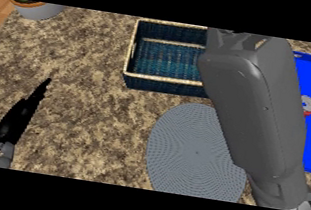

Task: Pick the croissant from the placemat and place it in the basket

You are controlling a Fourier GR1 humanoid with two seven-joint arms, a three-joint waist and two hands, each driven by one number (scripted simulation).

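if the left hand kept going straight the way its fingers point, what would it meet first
Probably nothing soon: the left hand points up and slightly right over bare counter. The basket lies off to the right of that line, though depth is unclear.

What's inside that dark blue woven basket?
The blue woven basket shows only its bare woven floor; the grey right forearm covers its right part, so anything there, croissant included, stays hidden.

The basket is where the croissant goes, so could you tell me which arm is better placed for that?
Probably the right: its forearm stretches over the placemat to the basket. The left hand rests far off.
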